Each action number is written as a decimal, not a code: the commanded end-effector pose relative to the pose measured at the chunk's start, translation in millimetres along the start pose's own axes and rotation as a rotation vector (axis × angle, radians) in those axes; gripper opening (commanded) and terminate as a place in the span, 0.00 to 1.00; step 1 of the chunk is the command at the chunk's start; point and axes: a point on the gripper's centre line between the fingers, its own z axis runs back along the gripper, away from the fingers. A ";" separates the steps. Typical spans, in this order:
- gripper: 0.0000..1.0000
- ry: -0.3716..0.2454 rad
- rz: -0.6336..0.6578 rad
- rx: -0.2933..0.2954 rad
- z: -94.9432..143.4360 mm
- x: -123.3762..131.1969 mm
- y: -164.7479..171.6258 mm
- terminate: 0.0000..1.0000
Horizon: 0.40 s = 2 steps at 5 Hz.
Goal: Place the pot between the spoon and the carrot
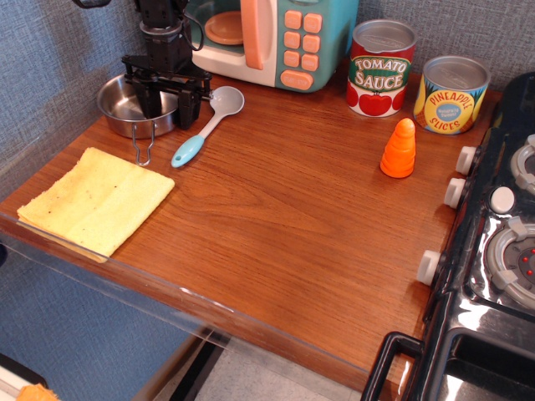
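Note:
The pot (pixel 125 102), a small shiny steel pan with a wire loop handle (pixel 143 149), sits at the far left of the wooden counter. My gripper (pixel 170 102) is low over the pot's right rim. One finger (pixel 152 100) is inside the pan and the other (pixel 189 104) is outside it, close to the spoon's bowl. The jaws are open with a narrow gap around the rim. The spoon (pixel 209 124), with a white bowl and light blue handle end, lies just right of the pot. The orange carrot (pixel 399 149) stands upright far to the right.
A yellow cloth (pixel 96 200) lies at the front left. A toy microwave (pixel 267 38) stands at the back. A tomato sauce can (pixel 380 67) and a pineapple can (pixel 451 93) stand behind the carrot. A toy stove (pixel 493 242) borders the right edge.

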 end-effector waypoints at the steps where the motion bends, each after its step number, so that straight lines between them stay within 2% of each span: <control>1: 0.00 -0.029 0.004 0.031 11.4 1.3 5.5 0.00; 2: 0.00 -0.043 0.034 0.039 16.8 0.8 10.5 0.00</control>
